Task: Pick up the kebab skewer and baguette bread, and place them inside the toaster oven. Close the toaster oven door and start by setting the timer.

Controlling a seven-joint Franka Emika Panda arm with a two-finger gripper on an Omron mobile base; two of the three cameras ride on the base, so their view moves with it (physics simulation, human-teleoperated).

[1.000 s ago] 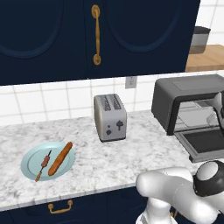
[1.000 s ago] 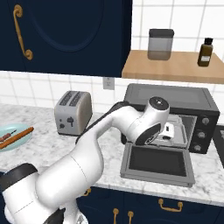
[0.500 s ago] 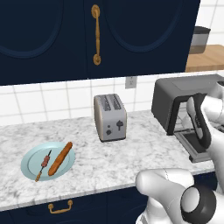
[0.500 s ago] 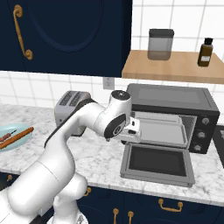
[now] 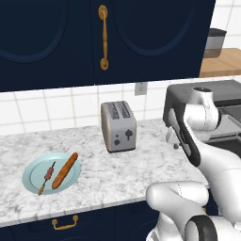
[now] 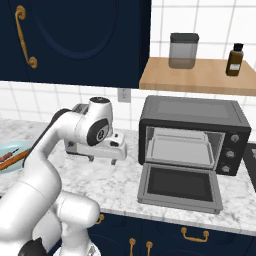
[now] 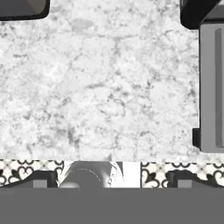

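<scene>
Counter (image 5: 141, 164): wide bare marble between toaster (image 5: 118, 126) and oven (image 6: 195, 131), room for the arm. Oven at right, door (image 6: 181, 187) dropped flat over the counter. Plate (image 5: 34, 179) far left, near the front edge, holds baguette (image 5: 65, 170) and skewer (image 5: 47, 177) side by side. Gripper (image 6: 102, 159), jaws wide apart and empty, has swung left from the oven mouth since a second ago. Right view alone shows the whole open door.
</scene>
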